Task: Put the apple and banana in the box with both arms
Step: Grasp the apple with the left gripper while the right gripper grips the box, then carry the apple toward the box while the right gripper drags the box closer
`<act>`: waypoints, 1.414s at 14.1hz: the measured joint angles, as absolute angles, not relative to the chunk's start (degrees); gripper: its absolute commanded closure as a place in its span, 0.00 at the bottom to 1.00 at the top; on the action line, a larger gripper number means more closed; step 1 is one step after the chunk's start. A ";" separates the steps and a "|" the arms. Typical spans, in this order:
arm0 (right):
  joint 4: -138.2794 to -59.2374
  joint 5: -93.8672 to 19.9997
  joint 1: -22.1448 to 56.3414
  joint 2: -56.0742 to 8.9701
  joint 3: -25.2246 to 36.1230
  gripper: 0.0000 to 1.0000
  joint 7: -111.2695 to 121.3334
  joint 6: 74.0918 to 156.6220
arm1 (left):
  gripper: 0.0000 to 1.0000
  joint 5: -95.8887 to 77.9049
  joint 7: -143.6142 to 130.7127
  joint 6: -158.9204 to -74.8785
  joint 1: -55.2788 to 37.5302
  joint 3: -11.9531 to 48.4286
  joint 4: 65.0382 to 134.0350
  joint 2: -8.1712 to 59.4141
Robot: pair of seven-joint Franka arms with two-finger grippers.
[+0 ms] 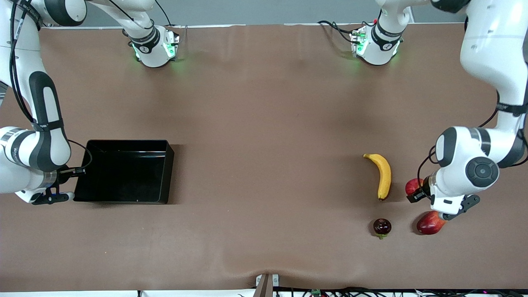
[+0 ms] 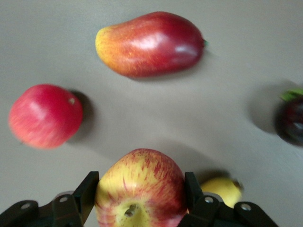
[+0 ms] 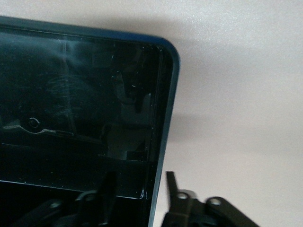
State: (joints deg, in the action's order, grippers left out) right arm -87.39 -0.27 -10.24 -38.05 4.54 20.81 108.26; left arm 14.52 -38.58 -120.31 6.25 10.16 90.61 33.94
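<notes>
The apple (image 2: 140,191), red with yellow streaks, sits between the fingers (image 2: 87,194) of my left gripper (image 2: 140,201), which touch it on both sides. In the front view it shows as a red patch (image 1: 411,185) at the left gripper (image 1: 416,194), beside the banana (image 1: 383,175). The banana lies on the table toward the left arm's end. The black box (image 1: 128,142) lies toward the right arm's end, with nothing in it. My right gripper (image 3: 137,196) is open astride the box's wall (image 3: 161,118) at the right arm's end, one finger inside and one outside.
An elongated red-orange fruit (image 1: 430,223) and a dark round fruit (image 1: 382,227) lie nearer the front camera than the banana. A plain red fruit (image 2: 46,116) lies beside the apple, hidden under the left arm in the front view.
</notes>
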 measured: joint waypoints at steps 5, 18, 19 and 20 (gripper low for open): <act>-87.46 -0.25 -10.24 -38.21 4.55 0.86 20.83 110.19 | 1.00 14.52 -38.58 -110.54 6.12 13.88 90.59 27.24; -87.49 -1.02 -10.25 -38.41 4.57 1.00 19.07 110.59 | 1.00 12.58 -51.07 -102.86 5.87 27.91 90.66 22.34; -87.44 -1.02 -10.25 -38.40 4.50 1.00 18.77 110.57 | 1.00 12.58 -52.28 -102.85 5.84 29.07 90.66 22.32; -87.28 -1.02 -10.25 -38.37 4.29 1.00 18.35 110.57 | 1.00 12.57 -53.38 -102.85 5.82 30.06 90.64 22.29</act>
State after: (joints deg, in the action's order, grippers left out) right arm -87.28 -1.02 -10.25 -38.37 4.29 18.35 110.57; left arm 12.57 -53.38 -102.85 5.82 30.06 90.64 22.29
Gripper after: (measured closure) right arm 0.943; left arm 0.220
